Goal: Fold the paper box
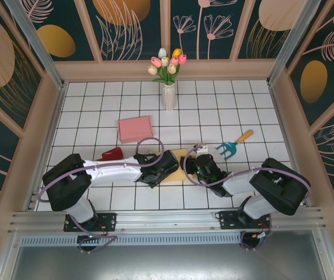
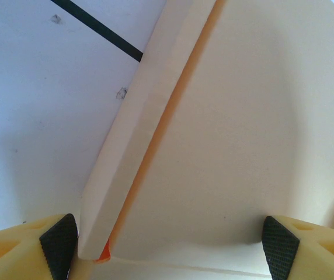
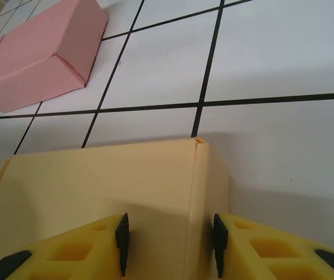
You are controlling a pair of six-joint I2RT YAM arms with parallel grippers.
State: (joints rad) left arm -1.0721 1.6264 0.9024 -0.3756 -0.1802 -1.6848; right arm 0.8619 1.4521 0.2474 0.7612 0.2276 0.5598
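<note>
Colours: paper box pale yellow; second box beyond it pink; table white-tiled with black grid lines.

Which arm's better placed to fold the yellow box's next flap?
Right, probably. The left gripper stands wide, astride the body of the yellow box, steadying it; the right gripper sits narrow over the box's corner crease, seemingly working its end flap.

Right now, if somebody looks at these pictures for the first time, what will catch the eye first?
Both arms meet mid-table over the pale yellow paper box: the right gripper pinches its folded edge, the left gripper straddles it, jaws wide. Farther back are a pink box and a vase of tulips.
</note>
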